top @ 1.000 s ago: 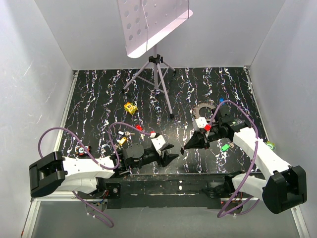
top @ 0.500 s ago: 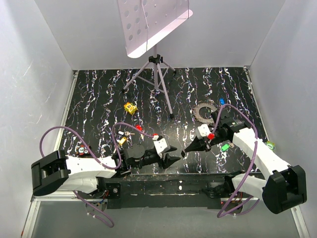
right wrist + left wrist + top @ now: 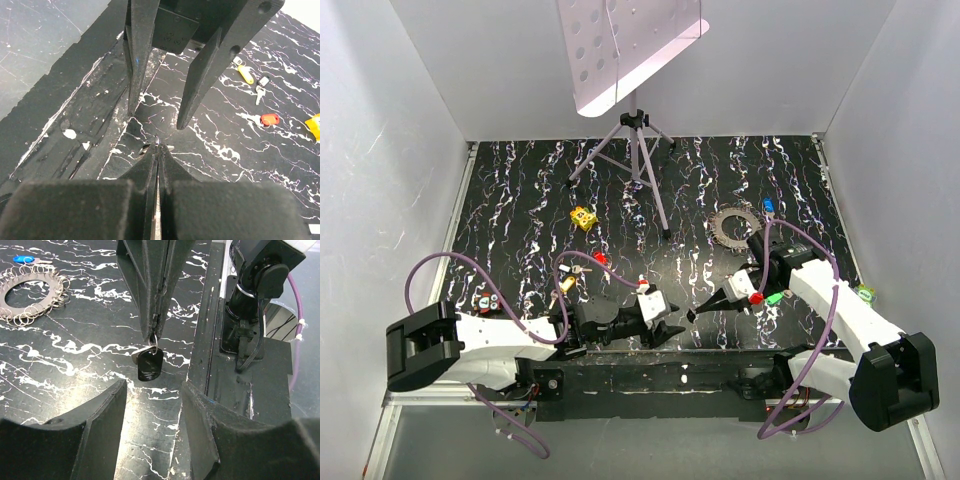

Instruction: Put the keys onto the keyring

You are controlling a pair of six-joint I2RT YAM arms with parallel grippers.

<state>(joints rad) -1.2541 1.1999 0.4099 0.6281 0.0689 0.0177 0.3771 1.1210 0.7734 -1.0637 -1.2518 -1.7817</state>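
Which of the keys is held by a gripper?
The black-headed key: it hangs from the shut right gripper, while the blue key, yellow key and red key lie flat.

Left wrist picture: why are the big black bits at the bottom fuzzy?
Left wrist view: those are fingers of the left gripper, too near the lens to be sharp; the black key beyond is crisp, with a glint. Right wrist view: same near blur.

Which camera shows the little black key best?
The left wrist camera. There the black key hangs in full view from the shut right gripper. The right wrist camera catches only a thin sliver of it. From the top camera it is just a tiny dark speck at the gripper's tip.
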